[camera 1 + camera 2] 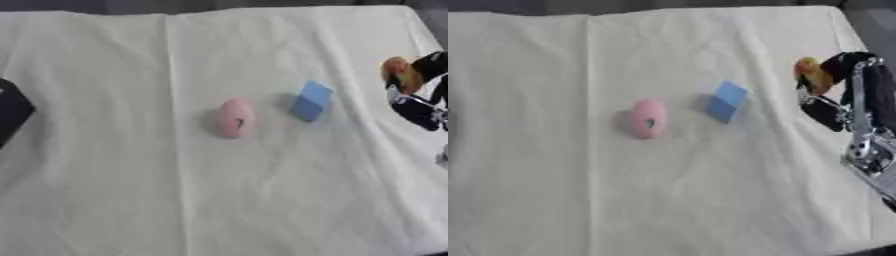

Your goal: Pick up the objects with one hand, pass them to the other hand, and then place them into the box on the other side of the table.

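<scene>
Far left edge: dark box. Centre of the white cloth: pink oval object, blue block just right of it. Right edge: right hand raised, fingers curled round an orange-yellow object.

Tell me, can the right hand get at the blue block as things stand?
Probably not yet: the right hand is curled around an orange object, so it is occupied. The path itself looks free, since only bare cloth lies between it and the blue block; the pink object sits beyond.

Overlapping head views above table
</scene>
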You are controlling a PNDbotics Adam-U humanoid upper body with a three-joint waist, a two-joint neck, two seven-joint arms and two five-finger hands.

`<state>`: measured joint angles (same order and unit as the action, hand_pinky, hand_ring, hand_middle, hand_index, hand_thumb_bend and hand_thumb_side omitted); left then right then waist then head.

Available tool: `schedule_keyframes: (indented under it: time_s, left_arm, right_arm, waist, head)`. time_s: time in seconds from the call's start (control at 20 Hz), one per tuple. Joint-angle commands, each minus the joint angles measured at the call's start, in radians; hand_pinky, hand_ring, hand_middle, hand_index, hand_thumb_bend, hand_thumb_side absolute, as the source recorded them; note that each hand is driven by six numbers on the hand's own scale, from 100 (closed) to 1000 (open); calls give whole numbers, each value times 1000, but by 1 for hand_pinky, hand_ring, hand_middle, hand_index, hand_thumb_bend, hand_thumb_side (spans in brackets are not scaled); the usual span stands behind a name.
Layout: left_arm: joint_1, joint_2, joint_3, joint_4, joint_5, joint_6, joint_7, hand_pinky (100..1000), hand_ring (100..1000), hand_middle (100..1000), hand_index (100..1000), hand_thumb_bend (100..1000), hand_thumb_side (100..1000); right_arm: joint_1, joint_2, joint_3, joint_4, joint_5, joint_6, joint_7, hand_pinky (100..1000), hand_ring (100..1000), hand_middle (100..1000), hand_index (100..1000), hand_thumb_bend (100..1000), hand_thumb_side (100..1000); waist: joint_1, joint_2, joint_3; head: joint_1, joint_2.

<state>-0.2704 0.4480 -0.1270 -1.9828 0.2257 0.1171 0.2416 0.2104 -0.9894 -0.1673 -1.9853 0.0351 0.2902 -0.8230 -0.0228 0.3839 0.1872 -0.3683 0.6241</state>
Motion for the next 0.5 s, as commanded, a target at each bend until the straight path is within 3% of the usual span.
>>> schedule_keyframes:
  time_s: [0.05, 0.5]
  left_arm:
    - [-14, 29, 4, -17, 8, -4, -5, 911, 776, 677, 761, 100, 847]
    - [-20, 39, 2, -17, 16, -9, -9, 909, 776, 677, 761, 100, 836]
  right_arm:
    - [-12, -15, 11, -15, -9, 29, -80, 210, 488, 437, 454, 202, 100]
    - [-39, -30, 48, -15, -40, -123, -45, 213, 486, 435, 450, 194, 100]
  waist:
    - [13, -44, 1]
    - [16, -70, -3]
  head:
    - [15, 11]
    - [52, 28]
